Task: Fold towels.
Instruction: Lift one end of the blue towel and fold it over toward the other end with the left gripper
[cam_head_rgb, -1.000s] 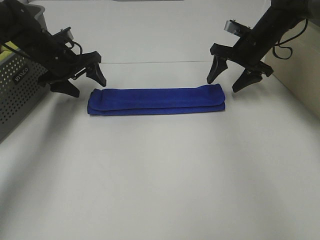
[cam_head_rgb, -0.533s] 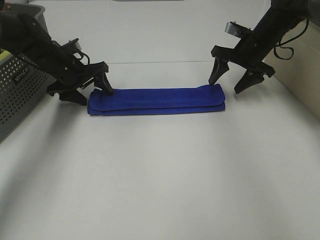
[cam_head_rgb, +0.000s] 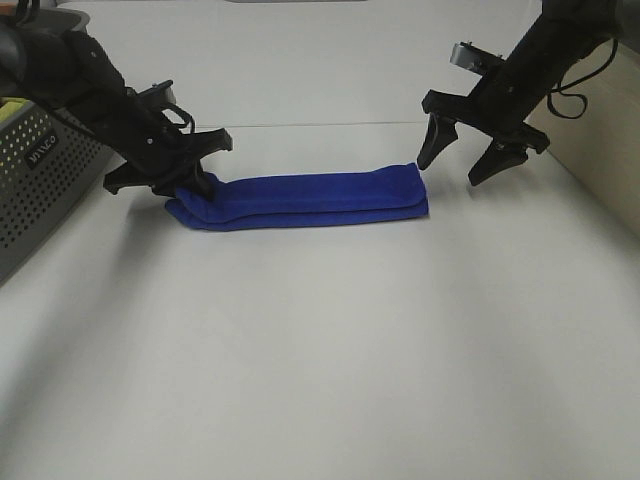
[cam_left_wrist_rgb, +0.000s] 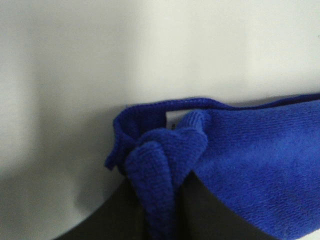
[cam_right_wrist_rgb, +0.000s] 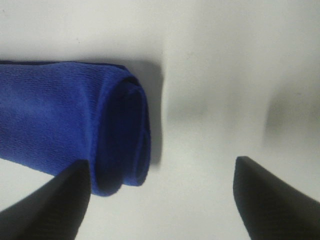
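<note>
The royal-blue towel (cam_head_rgb: 310, 198) lies on the white table as a long folded strip. My left gripper (cam_head_rgb: 190, 184) is at its left end and shut on it. In the left wrist view the towel (cam_left_wrist_rgb: 260, 160) is bunched and pinched in the gripper (cam_left_wrist_rgb: 160, 205), and a small white tag (cam_left_wrist_rgb: 172, 119) peeks out beside the fold. My right gripper (cam_head_rgb: 466, 160) is open and empty, just above and to the right of the towel's right end. The right wrist view shows that rolled end (cam_right_wrist_rgb: 60, 115) beside the open gripper (cam_right_wrist_rgb: 162, 195).
A grey perforated basket (cam_head_rgb: 40, 190) stands at the left edge, behind my left arm, with a yellow-green cloth (cam_head_rgb: 10, 105) in it. A beige surface (cam_head_rgb: 600, 140) runs along the right side. The white table (cam_head_rgb: 320, 350) stretches toward the front.
My left gripper moved right and down onto the towel's left end and shut on it. The whole towel has slid a little to the left. My right gripper has hardly moved.
</note>
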